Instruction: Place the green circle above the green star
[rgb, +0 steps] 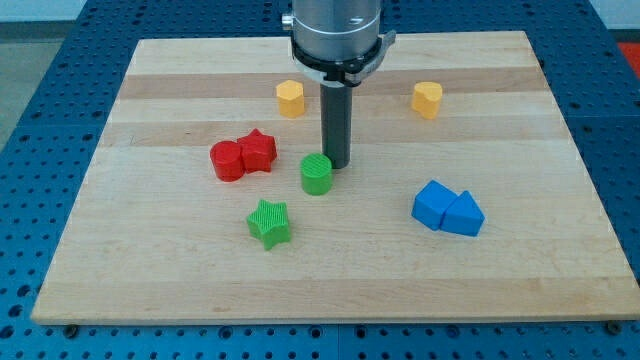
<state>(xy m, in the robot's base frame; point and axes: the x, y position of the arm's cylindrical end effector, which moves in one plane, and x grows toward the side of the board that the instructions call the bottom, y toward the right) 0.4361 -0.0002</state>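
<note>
Nearest sits the green star (269, 222). Just beyond it, up and to the right, stands the green circle (316, 174). My tip (336, 165) rests against the circle's far right edge, touching it. Farther left, the red blocks (243, 155) sit together.

The arm comes in from the far edge near the centre, its wide grey cylindrical housing cut off by the view's top. Below a dark collar the straight dark rod hangs upright, and my tip (336, 165) sits down at table height, about midway from left to right and slightly far of mid-depth.
</note>
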